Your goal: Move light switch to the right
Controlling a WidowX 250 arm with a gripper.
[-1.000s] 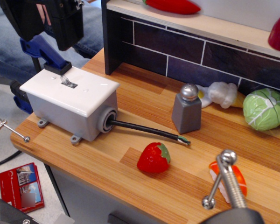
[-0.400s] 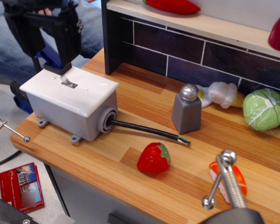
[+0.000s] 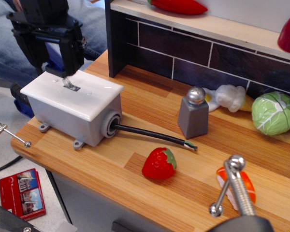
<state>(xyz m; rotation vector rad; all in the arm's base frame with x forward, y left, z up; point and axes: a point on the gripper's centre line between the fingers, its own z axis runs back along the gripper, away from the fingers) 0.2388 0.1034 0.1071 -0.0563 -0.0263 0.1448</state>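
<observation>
Gripper [image 3: 52, 55], black and blocky, above small silvery-grey toggle lever [image 3: 69, 84] at ten o'clock.
Its fingers look parted, holding nothing; top cropped; white faceplate [image 3: 72, 93] carries the lever.

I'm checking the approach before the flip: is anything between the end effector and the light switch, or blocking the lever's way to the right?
Nothing visible. The end effector hovers just above the light switch, and the faceplate to the lever's right lies bare.

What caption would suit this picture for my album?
Black gripper poised above the light switch on a wooden counter, with strawberry and salt shaker nearby.
</observation>
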